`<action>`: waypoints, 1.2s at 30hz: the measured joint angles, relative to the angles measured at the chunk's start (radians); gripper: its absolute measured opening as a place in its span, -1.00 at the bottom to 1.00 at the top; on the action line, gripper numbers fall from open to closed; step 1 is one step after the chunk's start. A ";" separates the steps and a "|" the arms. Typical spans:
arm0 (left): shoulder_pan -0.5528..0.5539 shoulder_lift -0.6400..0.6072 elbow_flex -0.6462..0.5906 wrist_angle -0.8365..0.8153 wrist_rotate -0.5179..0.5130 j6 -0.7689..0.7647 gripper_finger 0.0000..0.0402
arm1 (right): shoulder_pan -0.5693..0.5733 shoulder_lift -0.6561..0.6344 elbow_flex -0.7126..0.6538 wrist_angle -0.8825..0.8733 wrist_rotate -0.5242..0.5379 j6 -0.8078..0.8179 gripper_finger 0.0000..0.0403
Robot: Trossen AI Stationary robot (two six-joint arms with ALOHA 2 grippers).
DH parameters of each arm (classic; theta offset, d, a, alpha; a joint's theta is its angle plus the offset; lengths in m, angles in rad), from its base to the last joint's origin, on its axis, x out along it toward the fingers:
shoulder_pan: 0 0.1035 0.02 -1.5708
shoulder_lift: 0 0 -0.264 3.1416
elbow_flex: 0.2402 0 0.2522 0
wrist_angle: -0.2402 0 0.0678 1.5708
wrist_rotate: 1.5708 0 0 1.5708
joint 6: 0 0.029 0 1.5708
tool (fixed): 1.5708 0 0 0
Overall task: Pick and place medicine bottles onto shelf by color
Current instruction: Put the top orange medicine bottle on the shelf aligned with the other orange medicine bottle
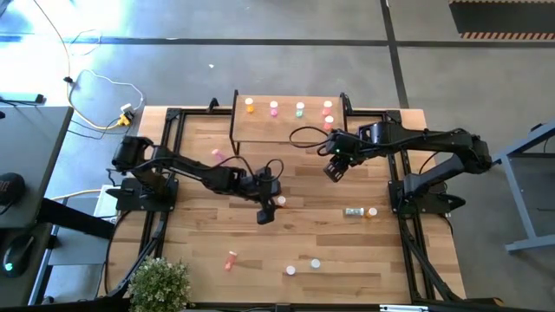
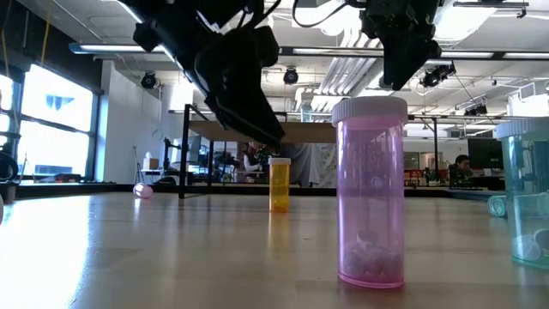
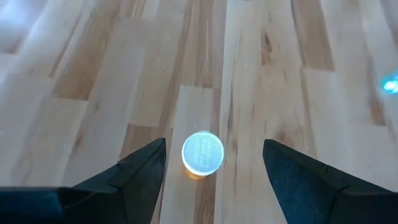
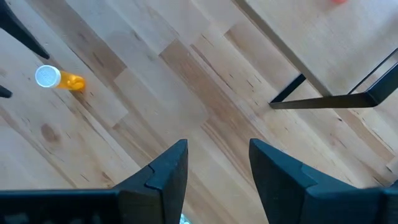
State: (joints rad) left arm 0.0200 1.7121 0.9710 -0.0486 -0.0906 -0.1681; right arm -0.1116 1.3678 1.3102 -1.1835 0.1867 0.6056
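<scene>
Left jaws (image 3: 208, 171) hang open directly above an upright orange bottle (image 3: 202, 154), framing its cap for a grab; right jaws (image 4: 217, 165) empty, half-open.

The shelf (image 1: 286, 130), a light-wood board on black legs, stands at the tabletop's far edge. Along its back sit an orange bottle (image 1: 250, 106), a pink one, a teal one (image 1: 300, 109) and perhaps two red. More bottles lie scattered on the tabletop; one orange bottle (image 3: 202, 153) stands upright.
</scene>
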 joint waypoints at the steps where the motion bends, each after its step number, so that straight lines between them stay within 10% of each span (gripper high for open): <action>1: 0.000 0.005 0.000 -0.001 -0.001 0.000 0.28 | 0.000 0.000 0.000 0.000 0.000 0.000 -0.20; 18: 0.000 0.124 0.000 0.097 -0.027 0.015 0.24 | 0.000 0.000 0.000 0.012 0.003 0.023 -0.20; 36: 0.000 0.132 0.000 0.103 -0.026 0.035 -0.43 | 0.000 0.000 0.000 0.022 0.015 0.023 -0.20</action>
State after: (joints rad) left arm 0.0200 1.8439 0.9714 0.0548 -0.1165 -0.1329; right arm -0.1116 1.3678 1.3102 -1.1618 0.2014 0.6289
